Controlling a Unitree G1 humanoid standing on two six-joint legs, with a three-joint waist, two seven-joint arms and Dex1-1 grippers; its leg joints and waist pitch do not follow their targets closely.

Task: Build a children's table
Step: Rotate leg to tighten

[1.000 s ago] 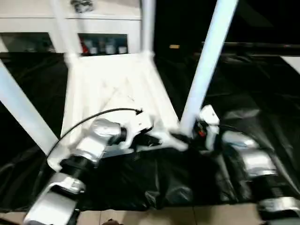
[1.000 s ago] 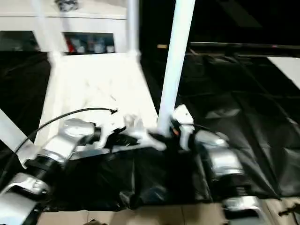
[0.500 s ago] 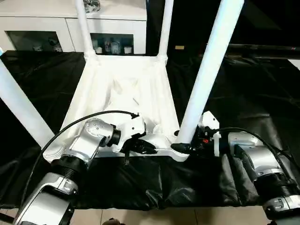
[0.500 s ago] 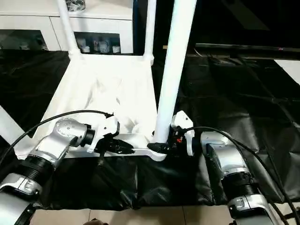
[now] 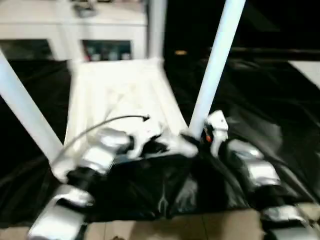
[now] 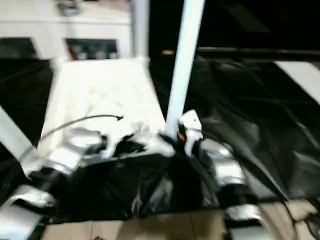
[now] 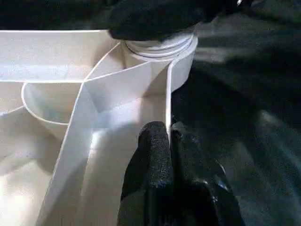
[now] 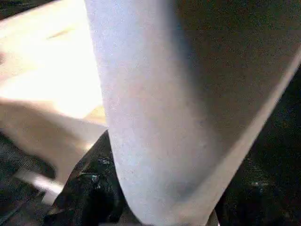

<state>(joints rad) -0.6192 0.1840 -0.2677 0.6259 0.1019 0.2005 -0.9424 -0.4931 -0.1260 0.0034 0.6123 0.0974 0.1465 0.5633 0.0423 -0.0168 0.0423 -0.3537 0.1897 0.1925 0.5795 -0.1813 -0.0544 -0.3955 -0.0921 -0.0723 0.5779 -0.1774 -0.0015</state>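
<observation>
Tabletop (image 5: 117, 95) lies upside down on the black cover (image 5: 260, 110); left gripper (image 7: 168, 141) pinches its rim to steady it while right gripper (image 8: 155, 207) clasps the near leg (image 5: 212, 75) at its socket.

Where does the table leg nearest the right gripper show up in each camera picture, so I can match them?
Left eye view: the leg rises from right of centre to the top edge.
Right eye view: the same leg stands just right of centre.
Left wrist view: its foot sits in the corner socket near the top edge.
Right wrist view: the leg runs top to bottom through the middle.
Shared landmark: the white tabletop.
</observation>
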